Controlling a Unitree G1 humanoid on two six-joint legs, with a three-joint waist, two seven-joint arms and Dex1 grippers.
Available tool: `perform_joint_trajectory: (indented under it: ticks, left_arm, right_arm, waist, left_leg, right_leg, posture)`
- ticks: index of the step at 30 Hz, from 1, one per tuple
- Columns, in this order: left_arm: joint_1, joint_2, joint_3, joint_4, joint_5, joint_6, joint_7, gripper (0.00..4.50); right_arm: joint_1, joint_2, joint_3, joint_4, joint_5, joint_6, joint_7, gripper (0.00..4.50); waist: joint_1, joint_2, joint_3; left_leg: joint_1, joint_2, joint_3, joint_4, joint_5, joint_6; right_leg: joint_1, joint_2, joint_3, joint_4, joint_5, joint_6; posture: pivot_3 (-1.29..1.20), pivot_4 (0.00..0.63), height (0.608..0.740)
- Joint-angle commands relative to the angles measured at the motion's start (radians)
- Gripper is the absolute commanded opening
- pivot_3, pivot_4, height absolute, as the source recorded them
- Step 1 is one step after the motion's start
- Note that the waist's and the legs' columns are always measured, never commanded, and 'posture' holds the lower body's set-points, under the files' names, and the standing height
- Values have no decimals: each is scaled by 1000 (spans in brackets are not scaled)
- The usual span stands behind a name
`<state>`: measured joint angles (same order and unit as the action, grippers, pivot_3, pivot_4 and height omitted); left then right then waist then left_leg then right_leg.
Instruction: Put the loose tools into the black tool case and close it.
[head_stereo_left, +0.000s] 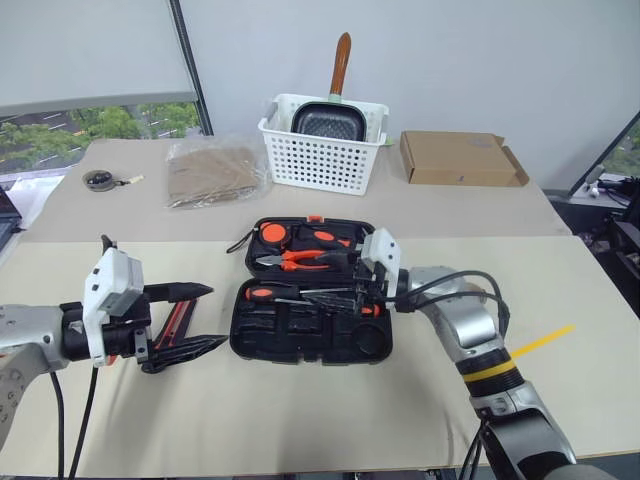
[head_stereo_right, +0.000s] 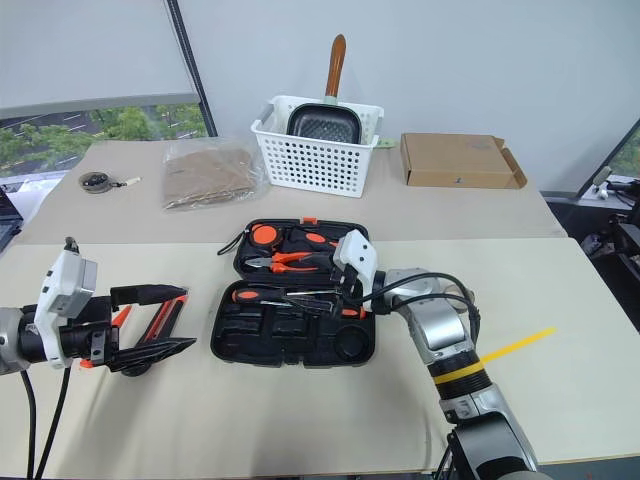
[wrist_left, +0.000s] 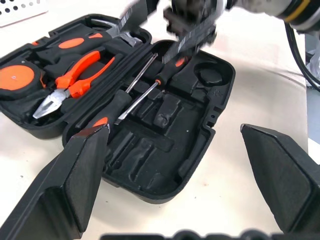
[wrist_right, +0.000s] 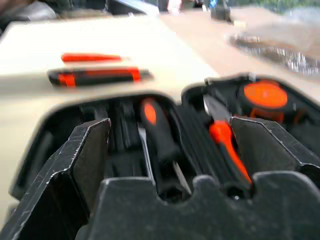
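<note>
The right pincer (head_stereo_left: 352, 290) hangs over the open black tool case (head_stereo_left: 310, 335), near the hinge between its two halves, its fingers spread with nothing between them. Directly under it two black-and-orange-handled screwdrivers (wrist_left: 127, 97) lie side by side in the near half of the case, one handle toward the robot's left and the other toward the right, their shafts overlapping between. The rest of that near half shows bare moulded recesses. In the far half sit orange-handled pliers (head_stereo_left: 300, 260) and a round orange-and-black piece (head_stereo_left: 272, 234) at its left end; a small orange latch (head_stereo_left: 315, 218) shows on the far edge.

The left pincer (head_stereo_left: 195, 318) hovers just left of the case, also spread wide and empty, pointing toward the case. On the counter (head_stereo_left: 300, 420) beneath it lie the orange-black utility knife (wrist_right: 95, 76) and, just beyond it, the thin red-orange tester screwdriver (wrist_right: 92, 57), both outside the case.

Further back on the counter stand a white slotted basket (head_stereo_left: 320, 150) holding a dark pan with a wooden handle (head_stereo_left: 330, 120), a crumpled clear bag (head_stereo_left: 215, 170) to its left, and a flat cardboard box (head_stereo_left: 460, 158) to its right. A small round object (head_stereo_left: 98, 180) lies near the far left corner
</note>
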<state>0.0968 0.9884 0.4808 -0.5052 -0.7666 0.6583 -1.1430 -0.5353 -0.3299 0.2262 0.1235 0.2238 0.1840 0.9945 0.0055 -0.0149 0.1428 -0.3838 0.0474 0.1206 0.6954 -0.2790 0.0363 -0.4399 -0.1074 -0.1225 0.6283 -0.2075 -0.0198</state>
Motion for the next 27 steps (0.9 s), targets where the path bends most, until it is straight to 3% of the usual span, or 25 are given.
perform_joint_trajectory:
  ticks: [1,9,13,18,19,21,27]
  left_arm:
    - [-14,17,0,4,4,-20,-13,4500]
    - [-15,12,-17,20,30,-41,-23,4500]
    - [-7,7,-19,25,39,-55,-26,4500]
    - [6,-5,-28,28,47,-71,-24,4500]
    - [7,-6,-28,28,48,-73,-23,4500]
    - [7,-8,-27,30,51,-76,-25,4500]
    - [14,-12,-28,35,59,-86,-28,4500]
  right_arm:
    - [-4,-14,18,58,-54,-91,2,4422]
    - [-15,-30,31,131,-95,-151,26,4422]
    - [-23,-40,3,99,-73,-154,35,3426]
    - [-31,-46,-8,85,-66,-145,32,3426]
    - [-32,-47,-6,87,-69,-145,31,3055]
    - [-32,-49,-4,92,-72,-142,35,2805]
    - [-32,-67,14,99,-90,-148,71,749]
  waist:
    - [-2,0,0]
    - [-8,0,0]
    - [-8,0,0]
    - [-9,0,0]
    - [-9,0,0]
    - [-10,0,0]
    - [-10,0,0]
  left_leg:
    - [0,0,0,0,0,0]
    - [1,1,0,0,1,-1]
    - [1,1,-1,0,1,-1]
    - [1,1,-1,0,1,-1]
    - [1,1,-1,-1,1,-1]
    - [1,1,-1,-1,1,-1]
    - [1,1,0,0,1,-1]
  right_leg:
    - [0,0,0,0,0,0]
    - [0,1,0,1,0,0]
    - [0,1,0,1,0,0]
    - [0,1,0,1,-1,0]
    - [0,1,0,1,-1,0]
    - [0,1,0,1,-1,-1]
    - [0,1,0,1,-1,-1]
  posture:
    - [0,150,700]
    - [0,150,700]
    - [0,150,700]
    - [0,150,700]
    - [0,150,700]
    - [0,150,700]
    - [0,150,700]
